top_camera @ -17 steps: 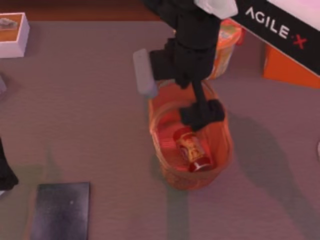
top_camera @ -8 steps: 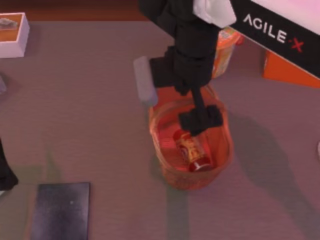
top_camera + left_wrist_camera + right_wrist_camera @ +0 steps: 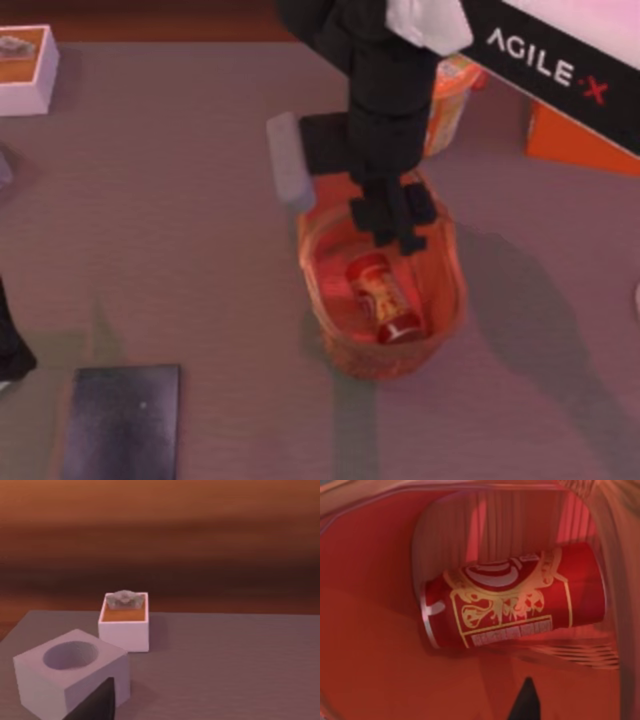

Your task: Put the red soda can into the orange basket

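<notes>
Status: the red soda can (image 3: pixel 383 298) is lying on its side inside the orange basket (image 3: pixel 447 300), resting on the basket floor; the right wrist view is confirming it, label up, against the woven wall. Placement is judged done. Only retreat of the right arm is judged left.

The right pincer (image 3: pixel 394 216) is being held above the basket's far end, clear of the can, nothing gripped. Whether its fingers are apart or together cannot be told from these views; only 1 dark tip is showing in the wrist view.

The left arm is parked at the bench's left edge (image 3: pixel 10 350); its pincer state cannot be told either.

Clearance: basket rim and arched handle are sitting close under the right pincer, so a straight lift is judged the safe exit. The orange noodle cup (image 3: pixel 450 95) is standing just behind the basket, an orange box (image 3: pixel 570 135) to the right, a grey block (image 3: pixel 288 160) beside the arm. Open bench (image 3: pixel 180 220) is lying to the left; a dark slab (image 3: pixel 125 420) is near the front.
</notes>
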